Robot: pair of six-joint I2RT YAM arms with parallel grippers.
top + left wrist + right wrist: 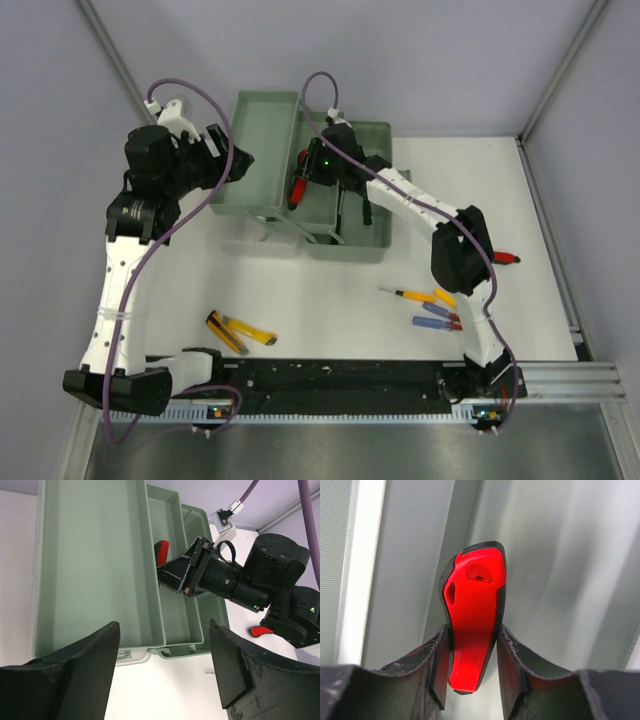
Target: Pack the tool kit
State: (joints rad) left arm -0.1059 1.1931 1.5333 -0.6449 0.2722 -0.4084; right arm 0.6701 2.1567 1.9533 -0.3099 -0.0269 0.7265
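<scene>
The sage-green toolbox stands open at the back of the table, its trays spread apart. My right gripper is over the box's middle compartment, shut on a tool with a red and black handle. The handle stands between the fingers above the green floor; the whole tool is in view. My left gripper is open and empty, hovering by the left tray. In the left wrist view, the right gripper shows with the red handle.
Two yellow utility knives lie near the front left. A yellow screwdriver and blue and red ones lie front right. A red-handled tool lies at the right. A black tool lies in the box.
</scene>
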